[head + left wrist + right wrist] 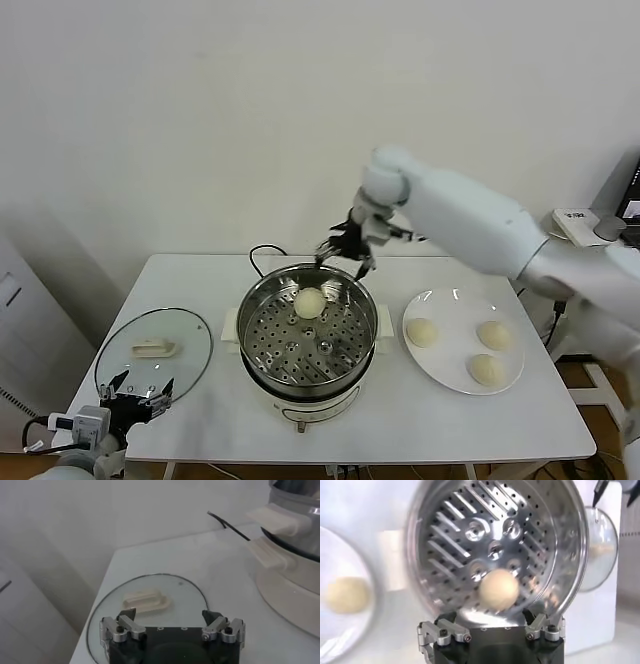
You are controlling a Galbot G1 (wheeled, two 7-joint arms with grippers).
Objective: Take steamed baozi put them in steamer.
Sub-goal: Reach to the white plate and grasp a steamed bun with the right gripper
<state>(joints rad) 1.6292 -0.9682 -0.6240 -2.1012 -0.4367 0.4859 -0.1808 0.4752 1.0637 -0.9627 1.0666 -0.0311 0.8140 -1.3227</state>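
The right end effector [345, 243], fingers apart and empty, hangs over the steamer's [262, 300] far rim; one baozi [309, 302] lies just below it on the perforated tray. Three more sit on the plate [450, 300] beside. Left end effector [140, 390], fingers apart, hovers at the glass lid [190, 345]. White worktop [500, 420], plain white wall [200, 120]; no readable writing.

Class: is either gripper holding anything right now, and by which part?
Nothing. Right gripper is open above the round steel steamer; a cream-white bun lies inside. Left gripper is open, empty.

The steamer [295, 540] is cut off at the left wrist view's right edge, and the plate [340, 595] blurs at the right wrist view's left edge.
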